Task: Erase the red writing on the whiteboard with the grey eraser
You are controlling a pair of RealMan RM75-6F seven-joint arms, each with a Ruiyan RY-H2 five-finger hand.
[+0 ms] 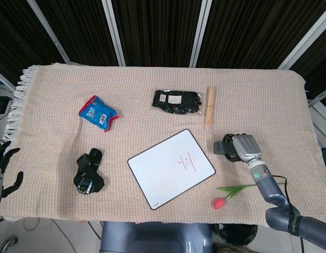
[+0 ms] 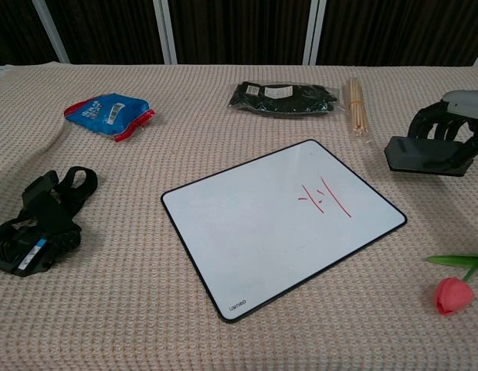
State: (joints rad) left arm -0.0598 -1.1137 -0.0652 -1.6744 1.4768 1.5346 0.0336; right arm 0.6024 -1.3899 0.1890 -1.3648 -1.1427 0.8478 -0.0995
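Note:
A white whiteboard (image 1: 170, 168) (image 2: 277, 222) with a black rim lies near the table's front middle. Short red marks (image 1: 186, 161) (image 2: 324, 199) sit on its right part. My right hand (image 1: 244, 148) (image 2: 449, 124) grips the grey eraser (image 1: 224, 148) (image 2: 428, 155), lifted just right of the board's right corner. The eraser's dark flat block sticks out leftward from under the fingers. My left hand (image 1: 1, 167) hangs off the table's left edge with its fingers spread, holding nothing; the chest view does not show it.
A red tulip (image 1: 229, 194) (image 2: 457, 288) lies at the front right. Wooden skewers (image 1: 210, 105) (image 2: 357, 105) and a black packet (image 1: 177, 101) (image 2: 282, 98) lie behind the board. A blue snack bag (image 1: 98, 113) (image 2: 110, 113) and black straps (image 1: 89, 171) (image 2: 37, 221) are on the left.

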